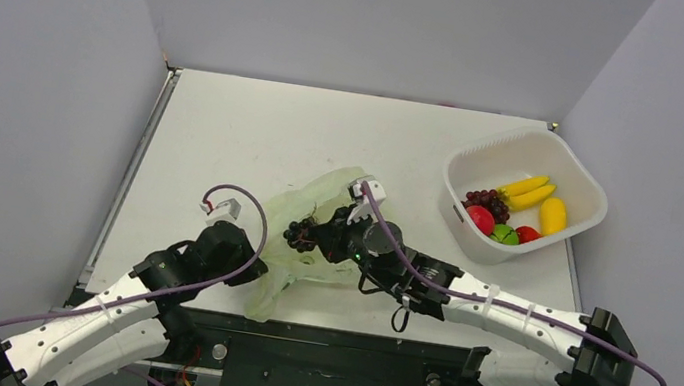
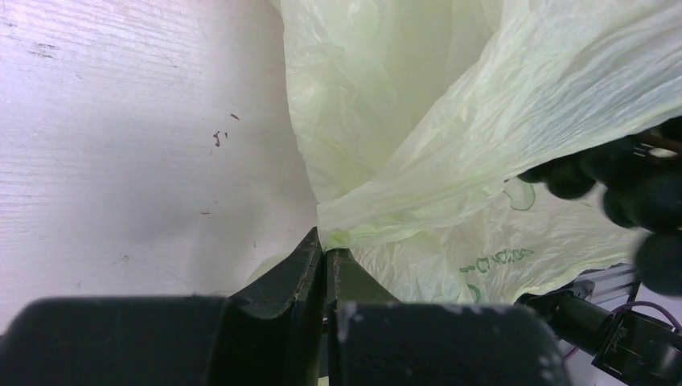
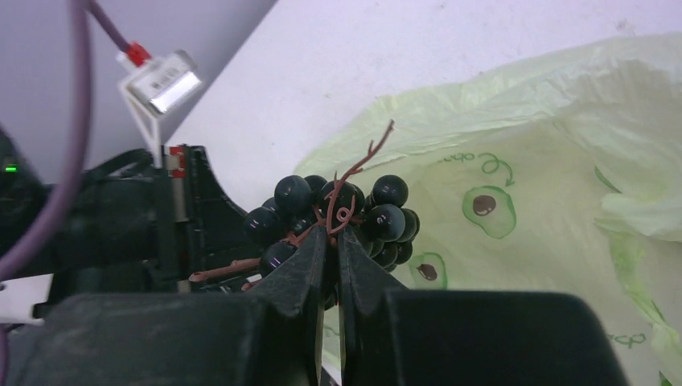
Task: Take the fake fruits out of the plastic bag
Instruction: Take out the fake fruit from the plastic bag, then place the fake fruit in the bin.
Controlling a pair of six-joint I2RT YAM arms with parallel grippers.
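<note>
The pale green plastic bag (image 1: 319,196) lies crumpled at the table's near middle. My left gripper (image 1: 253,269) is shut on the bag's edge (image 2: 346,229), fingertips (image 2: 312,253) pinching the film. My right gripper (image 1: 324,234) is shut on the brown stem of a dark grape bunch (image 3: 386,217) and holds it over the bag (image 3: 555,209). The bunch also shows in the top view (image 1: 300,236) and at the right of the left wrist view (image 2: 643,193). A round green fruit (image 1: 505,234) and red fruits (image 1: 481,219) lie in the white basket (image 1: 578,176). Anything inside the bag is hidden.
The basket at the right also holds yellow bananas (image 1: 527,190), a yellow fruit (image 1: 552,215) and another grape bunch (image 1: 488,201). Grey walls enclose the table on three sides. The two arms sit close together over the bag.
</note>
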